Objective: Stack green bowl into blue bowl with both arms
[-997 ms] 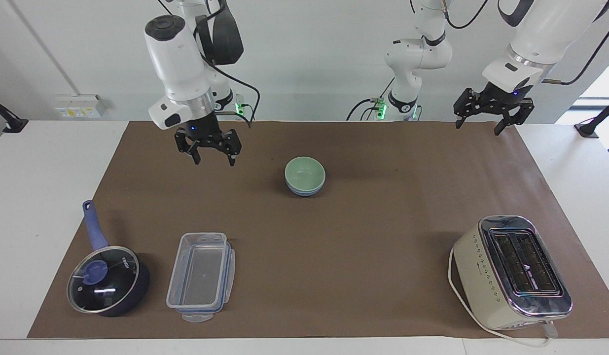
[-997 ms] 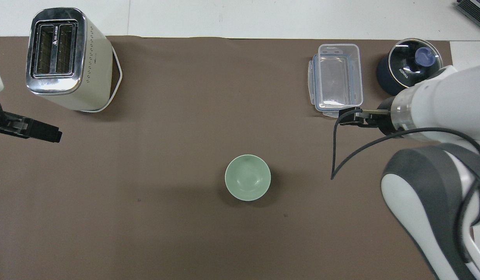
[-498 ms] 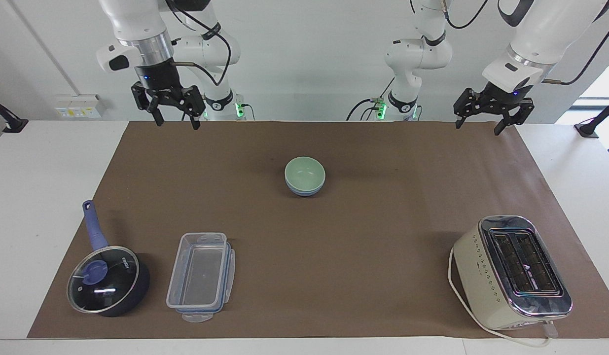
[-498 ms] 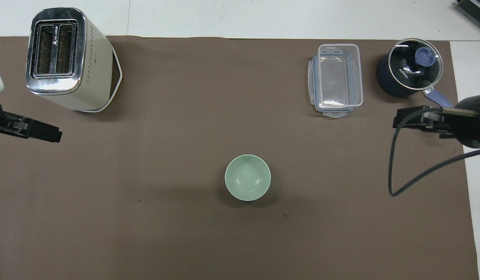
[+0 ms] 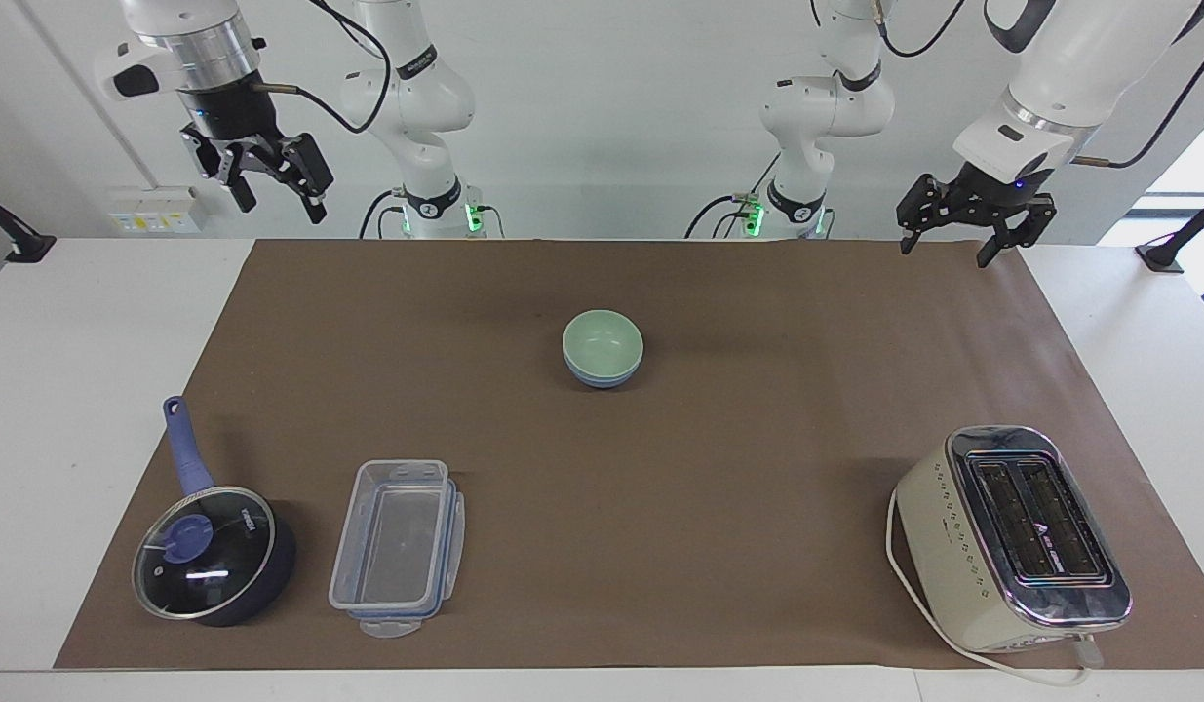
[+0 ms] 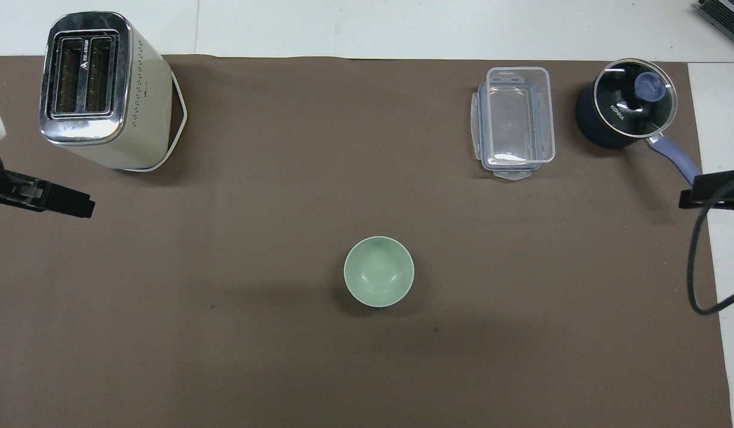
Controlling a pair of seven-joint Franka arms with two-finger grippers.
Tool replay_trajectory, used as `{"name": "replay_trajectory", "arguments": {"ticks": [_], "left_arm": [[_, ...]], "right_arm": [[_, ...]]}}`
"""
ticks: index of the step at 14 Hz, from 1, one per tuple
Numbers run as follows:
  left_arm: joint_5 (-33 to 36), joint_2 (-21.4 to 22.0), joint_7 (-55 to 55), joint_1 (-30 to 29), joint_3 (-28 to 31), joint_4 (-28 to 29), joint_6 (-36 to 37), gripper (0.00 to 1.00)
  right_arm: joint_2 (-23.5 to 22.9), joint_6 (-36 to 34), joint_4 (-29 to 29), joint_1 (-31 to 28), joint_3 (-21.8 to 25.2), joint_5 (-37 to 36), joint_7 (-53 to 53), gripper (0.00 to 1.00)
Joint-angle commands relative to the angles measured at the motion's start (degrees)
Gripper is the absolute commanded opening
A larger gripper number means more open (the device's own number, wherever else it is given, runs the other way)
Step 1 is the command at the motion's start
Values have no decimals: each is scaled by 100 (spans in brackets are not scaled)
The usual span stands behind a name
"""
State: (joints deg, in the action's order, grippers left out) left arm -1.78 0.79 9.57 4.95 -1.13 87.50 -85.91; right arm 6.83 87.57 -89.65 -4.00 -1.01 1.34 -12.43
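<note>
Since the earlier frames the right gripper (image 5: 270, 185) has risen and drawn away from its place over the brown mat (image 5: 757, 468), and now hangs high near the right arm's end of the table, about midway between the robots' edge and the far edge; its fingers are spread and hold nothing; in the overhead view only its tip shows at the picture's margin (image 6: 708, 191), beside the mat's edge. The left gripper (image 5: 957, 239) has not shifted; it waits high near the left arm's end, about midway between the robots' edge and the far edge, fingers spread and empty; its black tip also shows in the overhead view (image 6: 57, 202).

The green bowl (image 5: 602, 341) sits nested inside the blue bowl (image 5: 602, 375), both upright; only a band of the blue wall shows beneath the green rim; from overhead the green bowl (image 6: 378, 271) covers the blue one entirely. The stack stands about midway between the table's two ends, nearer the robots' edge than the other items, and clear of both grippers.

Along the mat's edge away from the robots: a cream toaster (image 5: 1011, 536) at the left arm's end, its white cord looped beside it; a clear plastic container (image 5: 399, 546) and a dark blue lidded saucepan (image 5: 212, 556) at the right arm's end, the container just beside the saucepan, the pan's handle pointing toward the robots.
</note>
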Motion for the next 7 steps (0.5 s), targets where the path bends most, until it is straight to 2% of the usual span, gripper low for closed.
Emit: {"name": "replay_trajectory", "arguments": {"ticks": [1,3,7], "left_arm": [[55,123,-25,23,16,144,-66,100],[55,123,-52,23,7,153,-66,100],[55,123,-61,32,7,153,-66,100]], "right_arm": [[46,5,-279,-30,-22,-73,144,100],[55,120,-552,22,-22,-81,222,100],[29,322,-641,40,-22,-108,346,100]]}}
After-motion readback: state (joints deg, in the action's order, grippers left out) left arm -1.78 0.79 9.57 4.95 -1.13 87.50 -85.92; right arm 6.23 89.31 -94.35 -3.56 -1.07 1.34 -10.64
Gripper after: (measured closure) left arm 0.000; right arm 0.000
